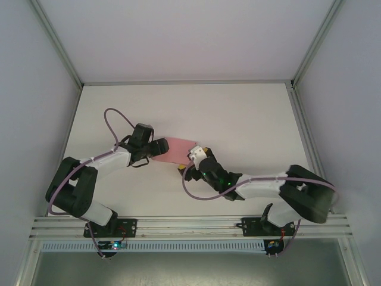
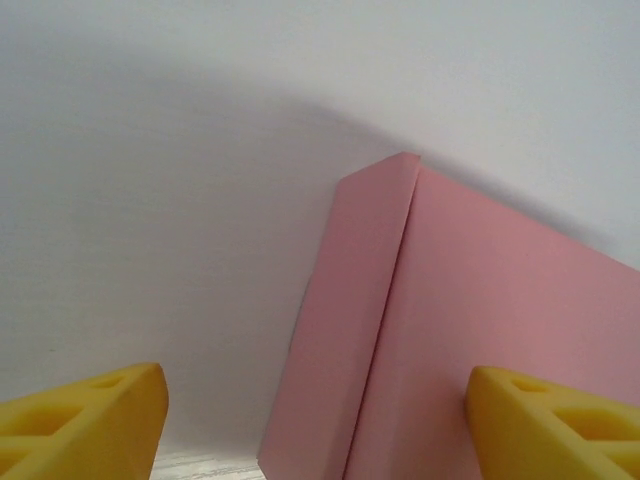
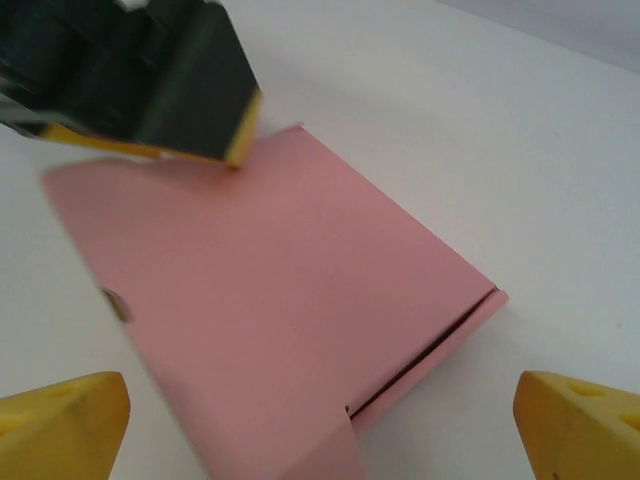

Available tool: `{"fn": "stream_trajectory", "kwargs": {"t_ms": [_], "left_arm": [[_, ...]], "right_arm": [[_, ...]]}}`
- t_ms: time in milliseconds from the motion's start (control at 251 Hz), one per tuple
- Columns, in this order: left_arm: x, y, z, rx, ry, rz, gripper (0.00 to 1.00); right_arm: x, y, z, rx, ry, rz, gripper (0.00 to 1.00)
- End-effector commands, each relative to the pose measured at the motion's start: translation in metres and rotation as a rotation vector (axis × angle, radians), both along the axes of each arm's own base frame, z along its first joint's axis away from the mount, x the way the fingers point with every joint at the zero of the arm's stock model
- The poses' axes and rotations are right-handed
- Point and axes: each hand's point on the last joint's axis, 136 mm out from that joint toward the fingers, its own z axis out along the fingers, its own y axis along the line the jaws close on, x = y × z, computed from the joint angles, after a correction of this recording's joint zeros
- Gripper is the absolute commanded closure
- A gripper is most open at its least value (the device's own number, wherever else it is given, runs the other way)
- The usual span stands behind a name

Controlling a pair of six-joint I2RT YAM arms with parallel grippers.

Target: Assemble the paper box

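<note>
Top external view shows the paper box (image 1: 176, 149) near the middle of the frame, a flat pink shape on the white table (image 1: 250, 119); the left gripper (image 1: 157, 148) is at the box's left end and the right gripper (image 1: 194, 156) is at its lower right corner; the two arms reach in from the bottom of the frame, one from each side. Left wrist view shows the left gripper (image 2: 315, 400) with its yellow fingers (image 2: 90, 420) far apart, one in each bottom corner; the pink box (image 2: 480, 300) fills the lower right of that frame, and a fold line runs down it with a thin panel to the left of the line; the box passes behind the finger at the lower right, but I cannot tell if they touch. Right wrist view shows the right gripper (image 3: 320, 400) with its yellow fingers (image 3: 70, 420) wide apart too, and nothing is pinched between them; the box (image 3: 270, 290) lies across the middle of that frame, with a small flap and a dark slit at its lower right edge; at the upper left, the other gripper's yellow pad (image 3: 243, 128) sits right at the far edge of the box.
</note>
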Motion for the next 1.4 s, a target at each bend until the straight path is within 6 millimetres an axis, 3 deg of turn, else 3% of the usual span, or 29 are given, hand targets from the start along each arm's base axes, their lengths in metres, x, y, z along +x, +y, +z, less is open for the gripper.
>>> {"fn": "stream_trajectory", "kwargs": {"t_ms": [0,52,116,180,239,323,515,686,774,974,1193,1397], "left_arm": [[-0.025,0.011,-0.036,0.072,0.117,-0.031,0.25],[-0.025,0.012,-0.038,0.077,0.123,-0.031,0.26],[-0.026,0.011,-0.039,0.078,0.128,-0.036,0.27],[-0.028,0.012,-0.042,0.082,0.133,-0.036,0.27],[-0.030,0.011,-0.044,0.080,0.141,-0.039,0.28],[-0.031,0.009,-0.047,0.076,0.152,-0.047,0.29],[-0.032,0.005,-0.044,0.080,0.146,-0.056,0.29],[-0.031,0.000,-0.035,0.069,0.128,-0.068,0.29],[-0.032,-0.007,-0.030,0.055,0.127,-0.098,0.29],[-0.029,-0.016,-0.015,0.031,0.097,-0.121,0.29],[-0.015,-0.019,0.006,0.015,0.034,-0.099,0.24],[-0.002,-0.030,0.000,-0.131,0.021,-0.094,0.23]], "right_arm": [[-0.021,-0.007,0.002,-0.031,0.020,0.109,0.02],[-0.018,-0.015,0.013,-0.009,-0.005,0.085,0.02],[0.000,-0.036,0.025,0.050,-0.005,-0.059,0.02],[0.018,-0.052,0.030,0.158,0.056,-0.182,0.02],[0.031,-0.055,0.031,0.266,0.148,-0.225,0.02],[0.051,-0.058,0.021,0.332,0.262,-0.312,0.02],[0.071,-0.032,-0.020,0.310,0.440,-0.301,0.02],[0.078,-0.025,-0.059,0.316,0.576,-0.293,0.17],[0.077,-0.025,-0.071,0.351,0.615,-0.278,0.34],[0.073,-0.040,-0.098,0.332,0.674,-0.318,0.54],[0.076,-0.046,-0.093,0.323,0.669,-0.310,0.53],[0.079,-0.038,-0.090,0.327,0.681,-0.273,0.52]]}}
